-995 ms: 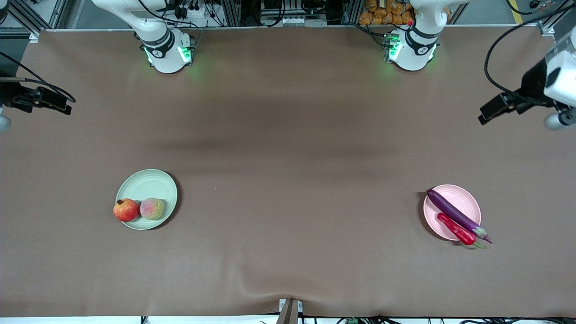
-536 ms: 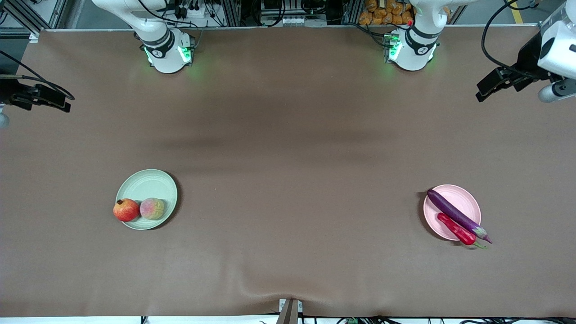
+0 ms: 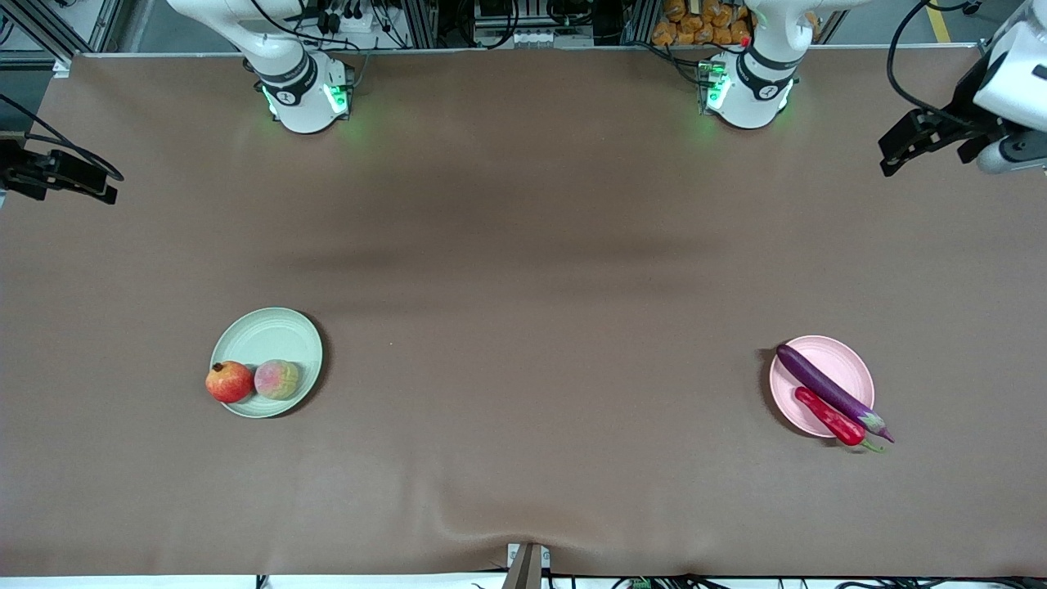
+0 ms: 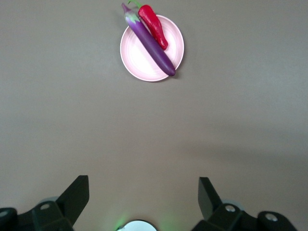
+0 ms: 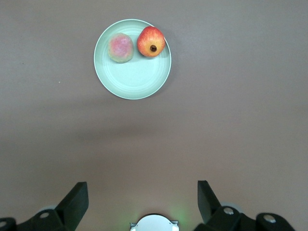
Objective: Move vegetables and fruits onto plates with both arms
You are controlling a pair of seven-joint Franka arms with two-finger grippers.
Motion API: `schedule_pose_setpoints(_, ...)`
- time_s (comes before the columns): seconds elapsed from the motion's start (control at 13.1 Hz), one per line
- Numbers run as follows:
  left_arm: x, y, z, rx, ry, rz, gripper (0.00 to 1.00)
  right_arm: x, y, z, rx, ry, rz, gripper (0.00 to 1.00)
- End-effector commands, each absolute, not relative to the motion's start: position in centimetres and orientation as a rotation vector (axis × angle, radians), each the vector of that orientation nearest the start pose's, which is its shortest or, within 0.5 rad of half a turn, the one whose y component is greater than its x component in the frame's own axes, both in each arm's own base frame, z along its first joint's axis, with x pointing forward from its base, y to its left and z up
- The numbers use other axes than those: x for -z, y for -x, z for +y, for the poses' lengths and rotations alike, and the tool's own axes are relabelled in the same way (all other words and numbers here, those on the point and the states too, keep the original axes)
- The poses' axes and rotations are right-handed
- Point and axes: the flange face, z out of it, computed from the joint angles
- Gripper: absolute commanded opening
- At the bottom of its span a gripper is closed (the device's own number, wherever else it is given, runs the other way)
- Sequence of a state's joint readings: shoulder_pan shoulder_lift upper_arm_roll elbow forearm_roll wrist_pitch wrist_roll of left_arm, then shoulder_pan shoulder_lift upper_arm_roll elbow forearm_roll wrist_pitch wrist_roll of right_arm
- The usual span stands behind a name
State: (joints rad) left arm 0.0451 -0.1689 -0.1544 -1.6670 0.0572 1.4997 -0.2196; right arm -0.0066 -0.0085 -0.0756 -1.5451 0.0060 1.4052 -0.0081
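The pale green plate (image 3: 274, 331) lies toward the right arm's end of the table and holds the pomegranate (image 3: 229, 382) and the peach (image 3: 276, 379) side by side at its nearer rim. The pale pink plate (image 3: 842, 360) lies toward the left arm's end and holds the purple eggplant (image 3: 822, 386) and the red chili (image 3: 828, 415), whose ends overhang the nearer rim. My left gripper (image 3: 896, 155) is open and empty, high over the table's edge. My right gripper (image 3: 90, 184) is open and empty, high over its own end. The wrist views show open fingers (image 4: 77, 195) (image 5: 77, 197).
The brown cloth covers the whole table (image 3: 523, 270). The two arm bases (image 3: 307, 98) (image 3: 744, 94) glow green at the edge farthest from the camera. A small bracket (image 3: 527, 564) sticks up at the nearest edge. Shelving and cables stand past the bases.
Both grippers have drawn away from the plates: the left one toward the bases' edge, the right one a little outward toward its end. The plates and their contents have not moved.
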Motion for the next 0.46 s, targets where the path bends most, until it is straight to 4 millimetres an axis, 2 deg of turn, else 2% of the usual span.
schedule_pose_setpoints(0.0, -67.97, -48.52, -5.18, 0.044, 3.056, -0.142, 1.0, -63.76, -52.51, -4.23, -0.175, 3.104, 0.108, 1.0)
schedule_pose_setpoints(0.23, -68.78, -49.01, -5.21, 0.07, 3.071, -0.15, 1.0, -63.63, -52.55, -3.9, -0.177, 3.105, 0.098, 1.0)
schedule_pose_setpoints(0.38, -68.74, -48.73, -5.36, 0.044, 3.071, -0.146, 1.0, -63.46, -52.44, -4.56, -0.189, 3.104, 0.113, 1.0)
